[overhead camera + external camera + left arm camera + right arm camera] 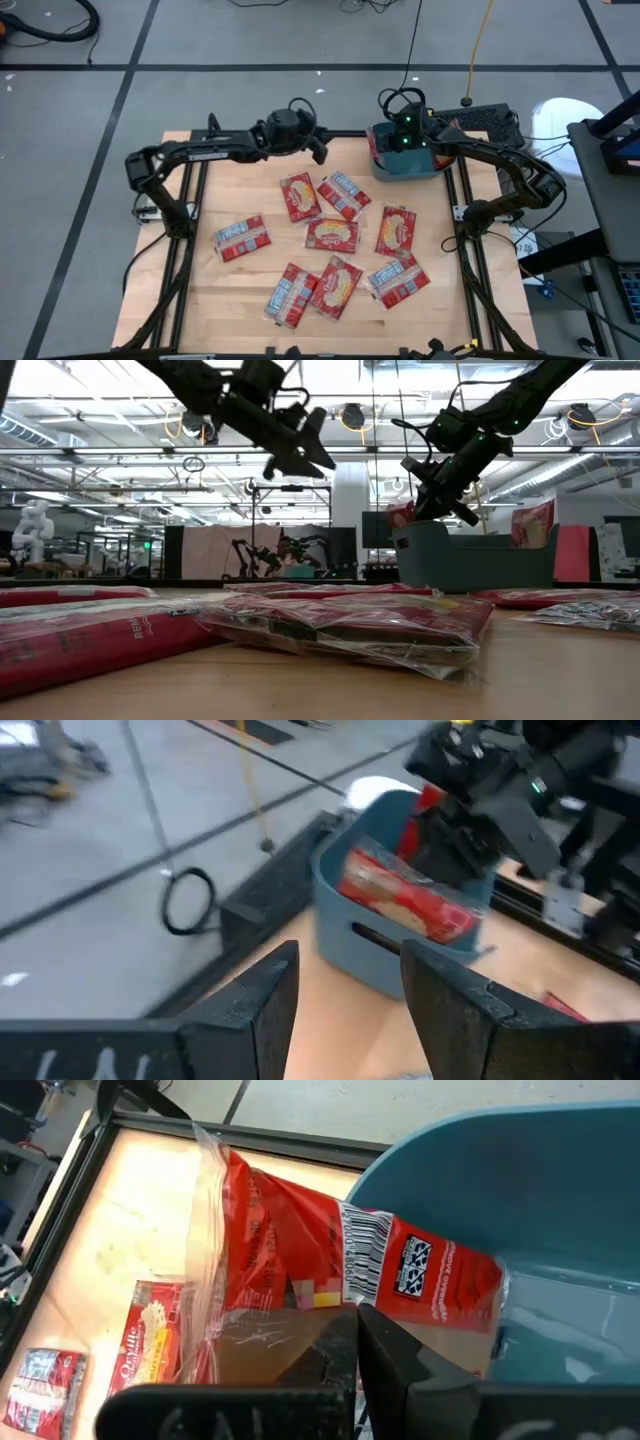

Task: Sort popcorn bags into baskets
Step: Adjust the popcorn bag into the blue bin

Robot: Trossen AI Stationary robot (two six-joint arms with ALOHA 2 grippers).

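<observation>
Even overhead light; ceiling glare in low view; left wrist view motion-blurred.

You see the table (250, 300) from straight overhead, level across its top from the near edge, and close from each wrist, with the teal bin (405, 165) common to all four.

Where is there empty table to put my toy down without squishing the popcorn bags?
The wooden table is bare along its left edge, and in the far left corner under the left arm. The near right corner is bare too. The middle is crowded: eight popcorn bags lie close together. The far right corner holds the teal bin, where the right gripper holds a bag.
</observation>
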